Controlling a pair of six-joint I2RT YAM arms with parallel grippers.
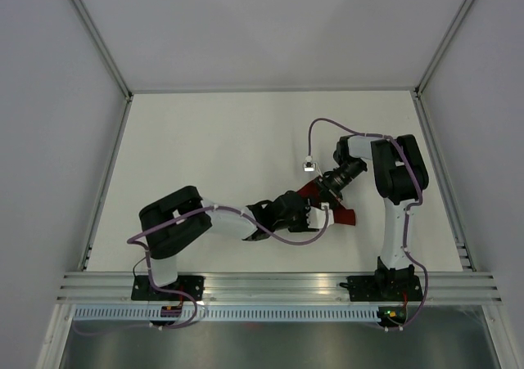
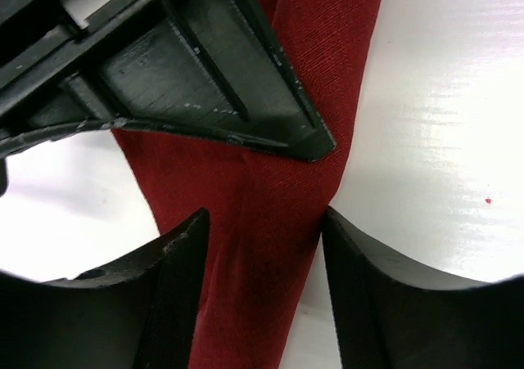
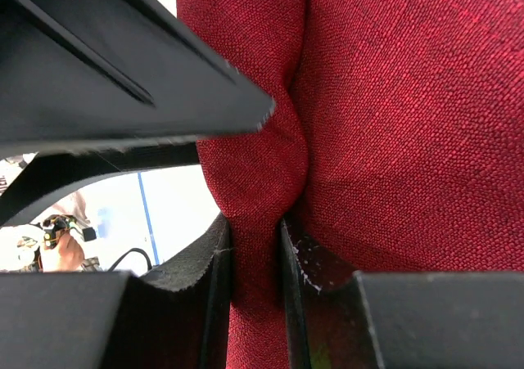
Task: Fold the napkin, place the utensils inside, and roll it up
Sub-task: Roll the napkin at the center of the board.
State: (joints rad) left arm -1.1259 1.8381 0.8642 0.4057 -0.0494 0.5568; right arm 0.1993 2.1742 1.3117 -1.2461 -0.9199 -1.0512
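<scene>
The dark red napkin (image 1: 345, 215) lies bunched into a narrow strip on the white table, between the two grippers. My right gripper (image 1: 325, 187) is shut on a pinched fold of the napkin (image 3: 393, 123); in the right wrist view the gripper (image 3: 255, 230) has cloth squeezed between its pads. My left gripper (image 1: 301, 213) is open, and in the left wrist view (image 2: 264, 222) its fingers stand on either side of the napkin strip (image 2: 327, 58) without closing on it. The fork is hidden or out of view.
The white table (image 1: 213, 156) is walled on the left, right and back. A purple cable with a small white connector (image 1: 309, 164) hangs just beyond the right gripper. A dark finger (image 2: 205, 66) of the right gripper crosses the cloth close above my left fingers.
</scene>
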